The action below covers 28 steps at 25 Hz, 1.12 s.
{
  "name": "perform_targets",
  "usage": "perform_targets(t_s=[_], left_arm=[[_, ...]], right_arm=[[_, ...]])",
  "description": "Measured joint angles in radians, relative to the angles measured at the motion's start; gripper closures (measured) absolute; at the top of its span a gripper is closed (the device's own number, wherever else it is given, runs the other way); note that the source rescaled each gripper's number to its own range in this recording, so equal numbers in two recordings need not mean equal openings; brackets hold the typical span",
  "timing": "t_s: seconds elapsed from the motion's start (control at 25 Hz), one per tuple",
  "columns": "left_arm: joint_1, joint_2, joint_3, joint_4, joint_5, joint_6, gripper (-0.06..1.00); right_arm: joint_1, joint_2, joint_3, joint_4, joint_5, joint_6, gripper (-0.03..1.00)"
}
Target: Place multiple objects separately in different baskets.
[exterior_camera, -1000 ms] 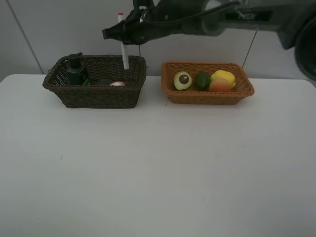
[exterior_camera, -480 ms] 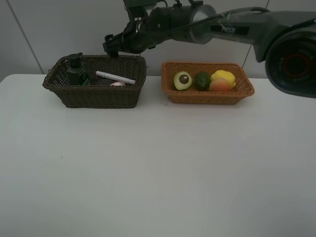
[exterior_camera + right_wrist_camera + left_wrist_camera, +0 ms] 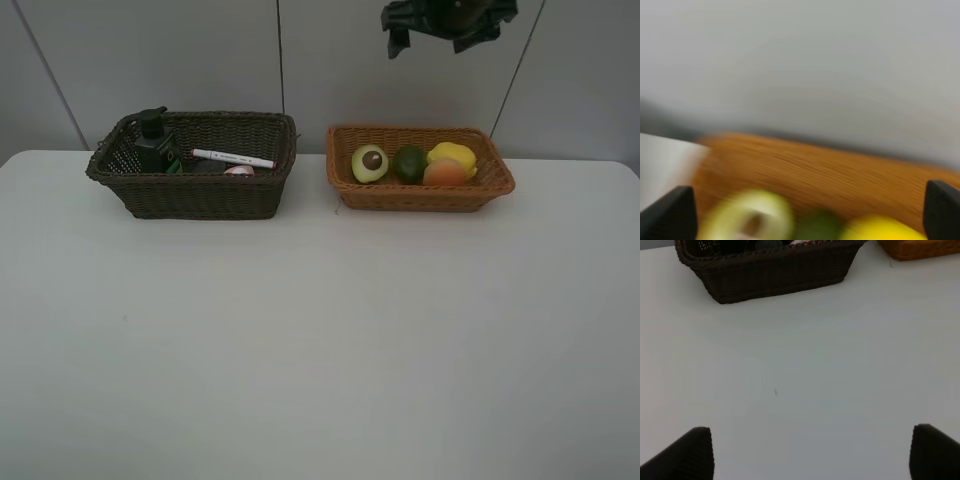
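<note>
The dark brown basket (image 3: 190,192) at the back left holds the dark green pump bottle (image 3: 155,145), the white pink-tipped marker (image 3: 233,158) lying flat, and the pink bottle (image 3: 238,170), which is partly hidden. I cannot make out the black eraser. The light orange-tan basket (image 3: 420,196) holds the halved avocado (image 3: 369,163), lime (image 3: 409,163), lemon (image 3: 452,155) and peach (image 3: 446,173). My right gripper (image 3: 447,22) is high above the tan basket, blurred; its wrist view shows it open and empty (image 3: 807,215). My left gripper (image 3: 810,460) is open and empty over the bare table.
The white table (image 3: 320,330) runs from the baskets to the front edge. A grey wall stands right behind both baskets. In the left wrist view the dark basket (image 3: 770,270) is ahead and a corner of the tan basket (image 3: 920,247) shows.
The right gripper let go of the marker, which fell flat into the dark basket. The right arm then swung right and up, to above the tan basket.
</note>
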Motion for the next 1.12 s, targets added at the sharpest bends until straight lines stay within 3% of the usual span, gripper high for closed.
perform_targets(t_s=[0.16, 0.44, 0.76, 0.92, 1.12], left_arm=[[0.0, 0.0, 0.0, 0.0, 0.0, 0.0, -0.06], [0.0, 0.0, 0.0, 0.0, 0.0, 0.0, -0.06], [0.0, 0.0, 0.0, 0.0, 0.0, 0.0, -0.06], [0.0, 0.0, 0.0, 0.0, 0.0, 0.0, -0.06], [0.0, 0.0, 0.0, 0.0, 0.0, 0.0, -0.06]], right_arm=[[-0.115, -0.073, 0.154, -0.025, 0.013, 0.011, -0.02], [-0.276, -0.316, 0.525, 0.023, -0.085, 0.021, -0.02], [-0.293, -0.892, 1.014, 0.04, -0.094, 0.022, -0.02], [-0.293, -1.23, 1.215, 0.036, -0.026, 0.022, -0.02], [-0.293, -1.628, 1.361, 0.034, 0.057, 0.022, -0.02]])
